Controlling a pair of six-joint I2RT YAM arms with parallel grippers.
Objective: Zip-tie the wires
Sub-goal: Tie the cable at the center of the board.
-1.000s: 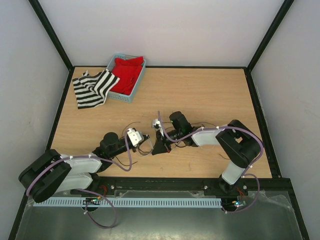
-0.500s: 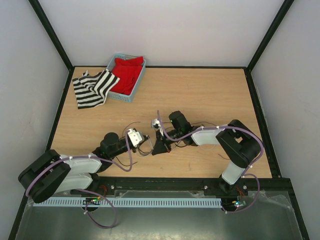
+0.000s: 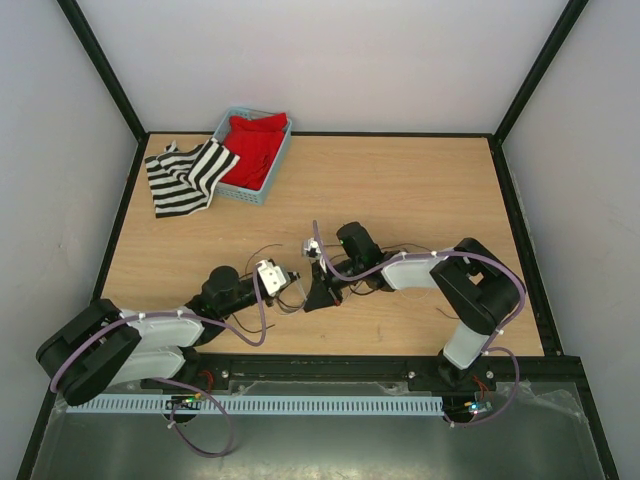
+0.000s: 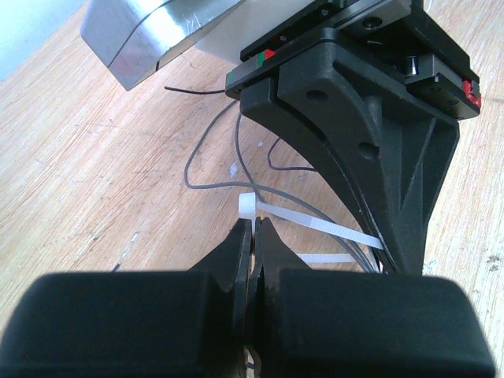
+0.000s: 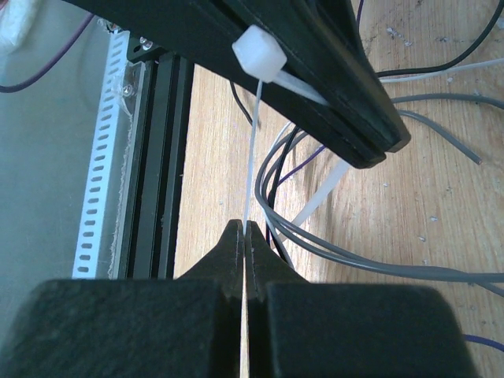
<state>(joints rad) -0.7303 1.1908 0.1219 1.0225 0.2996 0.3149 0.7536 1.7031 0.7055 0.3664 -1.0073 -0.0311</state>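
Wires (image 4: pixel 216 187): thin, floppy strands, worktop 6 o'clock; probably best held bunched. Zip tie (image 5: pixel 256 53), likely slippery: left jaws pinch beside its head, right jaws its tail.

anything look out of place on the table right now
Only the striped cloth: it lies crumpled on the table beside the blue basket, while the red cloth sits inside. Nothing looks spilled or damaged.

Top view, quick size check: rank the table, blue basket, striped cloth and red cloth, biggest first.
1. table
2. blue basket and striped cloth, too alike to rank
3. red cloth, lying in the basket, slightly smaller than it
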